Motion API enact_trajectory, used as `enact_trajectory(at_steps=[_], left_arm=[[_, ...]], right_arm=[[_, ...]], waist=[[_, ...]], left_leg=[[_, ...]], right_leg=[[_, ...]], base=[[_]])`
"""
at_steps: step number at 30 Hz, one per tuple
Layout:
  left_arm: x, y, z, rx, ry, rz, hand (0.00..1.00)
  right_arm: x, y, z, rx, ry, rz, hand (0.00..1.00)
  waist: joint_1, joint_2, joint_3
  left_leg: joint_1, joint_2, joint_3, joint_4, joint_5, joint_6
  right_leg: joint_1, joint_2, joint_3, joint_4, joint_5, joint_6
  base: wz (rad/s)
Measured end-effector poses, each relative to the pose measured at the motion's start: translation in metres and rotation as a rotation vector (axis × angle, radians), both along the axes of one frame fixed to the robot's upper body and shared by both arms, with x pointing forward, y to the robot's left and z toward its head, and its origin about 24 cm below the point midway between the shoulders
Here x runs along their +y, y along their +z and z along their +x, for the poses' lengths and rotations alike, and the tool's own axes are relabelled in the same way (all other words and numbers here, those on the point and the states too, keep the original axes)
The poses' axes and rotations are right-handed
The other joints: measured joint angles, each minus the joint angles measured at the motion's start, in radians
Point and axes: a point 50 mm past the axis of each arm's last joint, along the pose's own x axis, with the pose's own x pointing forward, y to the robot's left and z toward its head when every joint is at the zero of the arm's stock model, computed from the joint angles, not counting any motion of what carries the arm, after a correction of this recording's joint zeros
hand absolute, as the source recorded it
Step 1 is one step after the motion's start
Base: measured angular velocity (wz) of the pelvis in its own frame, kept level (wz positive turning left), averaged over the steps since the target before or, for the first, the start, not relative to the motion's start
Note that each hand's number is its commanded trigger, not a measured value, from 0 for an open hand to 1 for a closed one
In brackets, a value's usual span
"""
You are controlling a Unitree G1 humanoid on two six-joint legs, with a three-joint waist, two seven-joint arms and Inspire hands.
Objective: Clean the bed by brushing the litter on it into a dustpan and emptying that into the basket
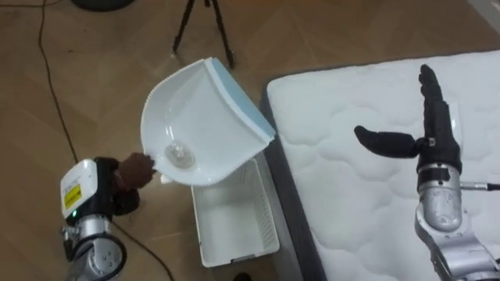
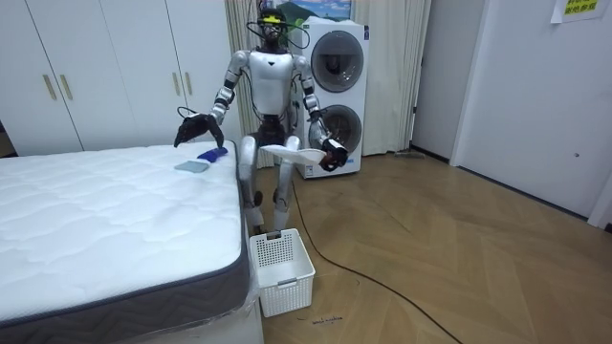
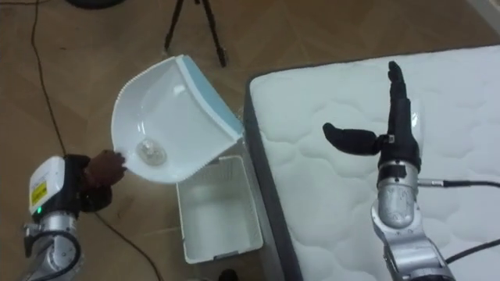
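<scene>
Standing at the corner of the bed (image 2: 115, 229), on the wooden floor (image 2: 459, 258), the robot faces down along the white quilted mattress (image 1: 351, 211). Two washing machines (image 2: 339, 86) are stacked behind it in the room view.

Its left hand (image 1: 129, 173) has the fingers curled around the handle of a white dustpan (image 1: 207, 117) with a pale blue front edge and holds it in the air beside the bed, at waist height. The pan is tilted, with the blue edge higher and turned towards the mattress. One small pale thing (image 1: 178, 152) lies deep in the pan, close to the handle; what it is I cannot tell.

A white basket (image 1: 234, 215) with slotted walls stands on the floor, touching or just beside the side of the bed. In the eye views the dustpan covers one end of it.

The right hand (image 1: 428, 129) hangs over the mattress near its corner, fingers straight and thumb spread to the side, grasping nothing. In the room view a blue thing (image 2: 212, 153) and a flat pale blue-grey piece (image 2: 191, 165) lie on the mattress just below this hand. A tripod (image 1: 203, 23) stands on the floor beyond the dustpan.
</scene>
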Motion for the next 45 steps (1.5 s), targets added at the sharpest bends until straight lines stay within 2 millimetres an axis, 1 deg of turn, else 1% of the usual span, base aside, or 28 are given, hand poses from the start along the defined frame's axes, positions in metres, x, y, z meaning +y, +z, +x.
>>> enact_trajectory(at_steps=[2,3,4,5,7,9,10,12,13,15,16,18,21,24,26,28,29,30,32,33,34,35,38,42,45], left_arm=[[0.006,-0.001,0.001,0.018,0.009,0.018,1.00],[0.007,-0.001,0.001,0.022,0.011,0.022,1.00],[0.008,-0.001,0.000,0.026,0.010,0.030,1.00],[0.008,-0.001,0.000,0.026,0.009,0.034,1.00],[0.006,-0.004,0.002,0.054,-0.009,0.055,1.00],[0.005,-0.007,0.004,0.090,-0.029,0.083,1.00],[0.004,-0.007,0.005,0.108,-0.040,0.099,1.00],[0.006,-0.007,0.011,0.135,-0.060,0.135,1.00],[0.007,-0.006,0.014,0.153,-0.067,0.156,1.00],[0.009,-0.003,0.018,0.164,-0.084,0.190,1.00],[0.012,0.000,0.021,0.166,-0.097,0.220,1.00],[0.015,0.005,0.027,0.178,-0.130,0.271,1.00],[0.018,0.012,0.034,0.198,-0.164,0.337,1.00],[0.021,0.015,0.037,0.215,-0.178,0.398,1.00],[0.022,0.017,0.040,0.230,-0.185,0.445,1.00],[0.022,0.020,0.044,0.246,-0.198,0.487,1.00],[0.021,0.023,0.048,0.255,-0.217,0.519,1.00],[0.020,0.024,0.050,0.261,-0.228,0.534,1.00],[0.016,0.026,0.054,0.284,-0.260,0.574,1.00],[0.016,0.026,0.055,0.287,-0.267,0.582,1.00],[0.015,0.027,0.057,0.298,-0.274,0.596,1.00],[0.015,0.028,0.057,0.304,-0.278,0.606,1.00],[0.019,0.030,0.059,0.344,-0.295,0.659,1.00],[0.026,0.035,0.061,0.390,-0.309,0.729,1.00],[0.030,0.042,0.063,0.412,-0.324,0.790,1.00]], right_arm=[[0.003,0.002,0.001,-0.015,0.014,0.000,0.00],[0.003,0.001,0.002,-0.016,0.017,0.000,0.00],[0.003,0.001,0.002,-0.011,0.015,0.000,0.00],[0.003,0.001,0.003,-0.013,0.015,-0.001,0.00],[0.005,0.006,0.009,-0.031,0.027,-0.004,0.00],[0.008,0.006,0.010,-0.029,0.040,-0.002,0.00],[0.012,0.004,0.010,-0.018,0.059,-0.004,0.00],[0.018,-0.001,0.011,0.005,0.093,-0.009,0.00],[0.022,-0.004,0.012,0.024,0.111,-0.018,0.00],[0.024,-0.010,0.010,0.050,0.123,-0.027,0.00],[0.024,-0.014,0.010,0.069,0.126,-0.047,0.00],[0.022,-0.017,0.009,0.087,0.124,-0.065,0.00],[0.019,-0.024,0.008,0.117,0.113,-0.070,0.00],[0.021,-0.029,0.007,0.141,0.116,-0.071,0.00],[0.023,-0.032,0.006,0.160,0.122,-0.075,0.00],[0.025,-0.034,0.005,0.176,0.132,-0.087,0.00],[0.026,-0.034,0.006,0.182,0.136,-0.101,0.00],[0.026,-0.035,0.006,0.185,0.137,-0.109,0.00],[0.026,-0.036,0.005,0.194,0.136,-0.118,0.00],[0.026,-0.036,0.005,0.197,0.136,-0.117,0.00],[0.025,-0.036,0.004,0.199,0.135,-0.118,0.00],[0.025,-0.036,0.004,0.199,0.134,-0.118,0.00],[0.025,-0.037,0.004,0.204,0.131,-0.120,0.00],[0.025,-0.038,0.004,0.223,0.123,-0.127,0.00],[0.025,-0.038,0.004,0.233,0.118,-0.131,0.00]], waist=[[0.006,0.000,0.0005],[0.005,0.000,0.0006],[0.005,0.001,0.0012],[0.006,0.001,0.0013],[0.003,0.006,0.0049],[0.002,0.008,0.0060],[0.001,0.008,0.0062],[0.003,0.005,0.0099],[-0.002,0.007,0.0116],[-0.009,0.010,0.0133],[-0.021,0.013,0.0159],[-0.030,0.020,0.0203],[-0.040,0.027,0.0247],[-0.056,0.029,0.0258],[-0.077,0.032,0.0280],[-0.094,0.039,0.0298],[-0.102,0.046,0.0346],[-0.104,0.048,0.0350],[-0.117,0.059,0.0332],[-0.118,0.061,0.0326],[-0.130,0.064,0.0328],[-0.132,0.064,0.0330],[-0.142,0.065,0.0327],[-0.142,0.069,0.0328],[-0.149,0.087,0.0324]], left_leg=[[0.003,0.000,0.000,-0.010,0.005,-0.008],[0.001,0.000,0.005,-0.008,0.006,-0.009],[-0.005,0.009,0.023,-0.007,0.001,-0.015],[-0.012,0.017,0.039,-0.007,-0.003,-0.023],[-0.045,0.058,0.131,-0.005,-0.018,-0.050],[-0.055,0.069,0.164,-0.003,-0.026,-0.060],[-0.057,0.068,0.164,-0.004,-0.028,-0.057],[-0.058,0.065,0.160,-0.008,-0.030,-0.055],[-0.058,0.063,0.156,-0.012,-0.030,-0.055],[-0.058,0.061,0.152,-0.021,-0.030,-0.055],[-0.062,0.059,0.144,-0.022,-0.031,-0.054],[-0.072,0.053,0.131,-0.020,-0.032,-0.051],[-0.100,0.053,0.132,-0.002,-0.033,-0.050],[-0.129,0.052,0.149,0.001,-0.033,-0.050],[-0.153,0.052,0.159,0.013,-0.043,-0.066],[-0.168,0.051,0.158,0.017,-0.044,-0.067],[-0.176,0.050,0.158,0.015,-0.044,-0.067],[-0.178,0.049,0.158,0.013,-0.044,-0.067],[-0.185,0.046,0.158,0.010,-0.044,-0.067],[-0.185,0.046,0.158,0.011,-0.044,-0.067],[-0.185,0.046,0.158,0.014,-0.044,-0.067],[-0.186,0.045,0.158,0.014,-0.043,-0.067],[-0.195,0.044,0.166,0.013,-0.043,-0.067],[-0.212,0.043,0.175,0.013,-0.042,-0.069],[-0.218,0.039,0.169,0.015,-0.042,-0.069]], right_leg=[[0.014,-0.001,-0.006,-0.032,0.059,-0.011],[0.016,-0.002,-0.009,-0.038,0.077,-0.015],[0.017,-0.003,-0.013,-0.039,0.088,-0.020],[0.017,-0.003,-0.015,-0.040,0.087,-0.022],[-0.001,-0.010,-0.022,-0.040,0.083,-0.026],[-0.006,-0.015,-0.027,-0.041,0.079,-0.028],[-0.007,-0.015,-0.029,-0.041,0.079,-0.026],[-0.014,-0.015,-0.030,-0.043,0.084,-0.020],[-0.017,-0.013,-0.030,-0.047,0.089,-0.017],[-0.015,-0.013,-0.031,-0.063,0.092,-0.015],[-0.016,-0.013,-0.032,-0.066,0.093,-0.013],[-0.029,-0.015,-0.030,-0.059,0.092,-0.012],[-0.055,-0.019,-0.030,-0.051,0.086,-0.004],[-0.086,-0.028,-0.031,-0.022,0.074,-0.006],[-0.105,-0.034,-0.044,-0.015,0.061,-0.007],[-0.120,-0.037,-0.058,-0.009,0.059,-0.010],[-0.125,-0.036,-0.059,-0.009,0.059,-0.010],[-0.130,-0.036,-0.058,-0.007,0.059,-0.010],[-0.142,-0.038,-0.058,-0.003,0.059,-0.009],[-0.143,-0.039,-0.058,-0.003,0.059,-0.009],[-0.144,-0.045,-0.058,-0.002,0.059,-0.009],[-0.147,-0.045,-0.057,0.002,0.058,-0.010],[-0.164,-0.048,-0.052,0.018,0.053,-0.012],[-0.189,-0.048,-0.055,0.029,0.052,-0.013],[-0.200,-0.051,-0.056,0.030,0.052,-0.013]], base=[[0.34],[0.32],[0.21],[0.18],[0.09],[-0.03],[-0.13],[-0.08],[0.00],[0.04],[0.13],[0.16],[0.02],[0.00],[0.00],[0.02],[0.00],[-0.06],[-0.06],[0.00],[0.00],[0.00],[-0.04],[-0.05],[0.04]])
